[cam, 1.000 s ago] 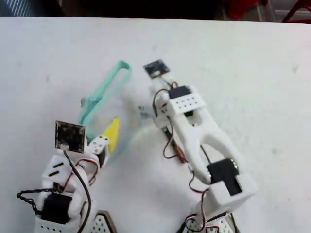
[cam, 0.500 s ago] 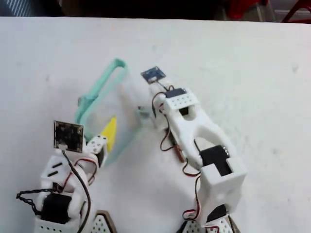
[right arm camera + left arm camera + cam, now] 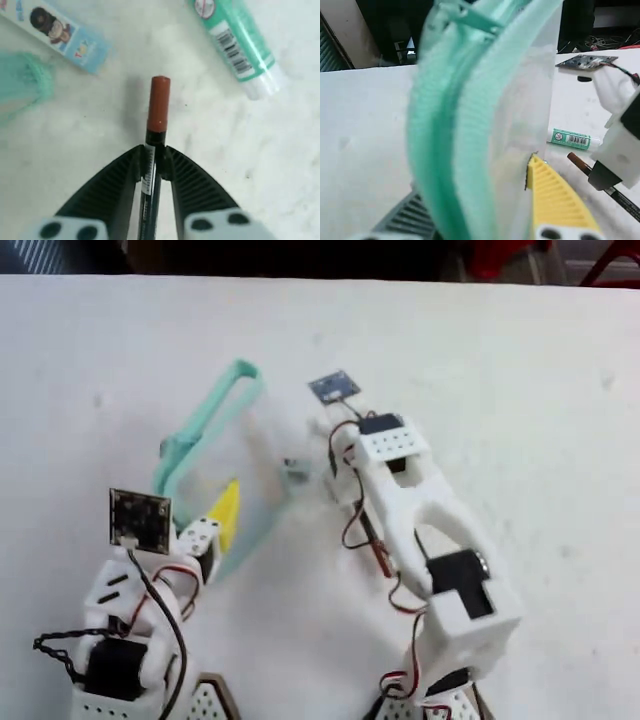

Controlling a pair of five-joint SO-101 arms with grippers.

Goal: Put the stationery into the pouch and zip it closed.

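Left wrist view: clear, green-zippered pouch point(image 3: 445, 125).

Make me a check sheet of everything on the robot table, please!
Surface: white table, a few faint marks, nothing spilled.
Job's things: see-through pouch with a green zip, open; glue stick and small blue box lying on the table; pencil held by the right gripper.
Clutter: nothing seen.
Grippers: left gripper at the pouch's zip edge; right gripper shut on the pencil.
Cables: red and black wires along the right arm; black cable running down the left arm.
Surroundings: dark space past the table's far edge, with something red there.
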